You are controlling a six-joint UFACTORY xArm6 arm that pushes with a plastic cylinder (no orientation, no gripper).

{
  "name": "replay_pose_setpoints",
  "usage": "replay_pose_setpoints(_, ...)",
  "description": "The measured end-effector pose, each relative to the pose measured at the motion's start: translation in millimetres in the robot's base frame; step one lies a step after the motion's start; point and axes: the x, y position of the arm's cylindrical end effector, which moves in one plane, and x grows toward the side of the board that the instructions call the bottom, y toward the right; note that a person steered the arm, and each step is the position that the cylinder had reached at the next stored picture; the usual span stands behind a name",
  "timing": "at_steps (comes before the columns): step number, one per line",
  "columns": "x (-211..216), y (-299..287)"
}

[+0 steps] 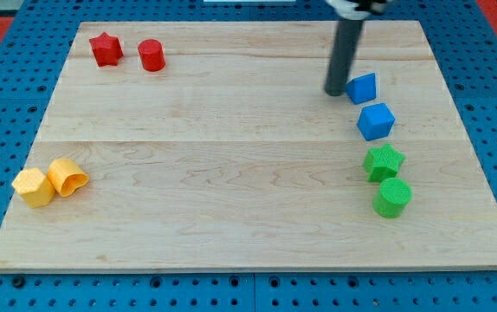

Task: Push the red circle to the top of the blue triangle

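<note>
One dark rod's end, my tip, sits just left of the small blue triangle block, far right of the red circle block; it grips nothing.

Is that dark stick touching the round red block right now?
No: my tip sits at the view's right beside a blue block, far from the red circle near the view's top left.

My worktop is evenly and brightly lit from overhead, its pale wood showing no glare and only faint, short shadows under the blocks. My rod's top, at the view's top edge, is slightly smeared, while the blocks and wood grain stay reasonably sharp, with mild softness throughout.
</note>
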Motion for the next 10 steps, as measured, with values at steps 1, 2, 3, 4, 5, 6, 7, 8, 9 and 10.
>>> replay_pose_setpoints(1, 2.4, -134.2)
replay_pose_setpoints(2, -2.3, -291.1)
replay_pose_setpoints(3, -46.1, -330.5)
replay_pose_setpoints(4, -73.6, -281.6)
replay_pose_setpoints(5, -77.6, -220.1)
replay_pose_setpoints(6, -92.3, -166.2)
replay_pose_setpoints(7, -113.7, -109.4)
replay_pose_setpoints(8, -112.0, -51.8)
replay_pose_setpoints(9, -102.8, -5.1)
replay_pose_setpoints(10, -97.7, 45.4)
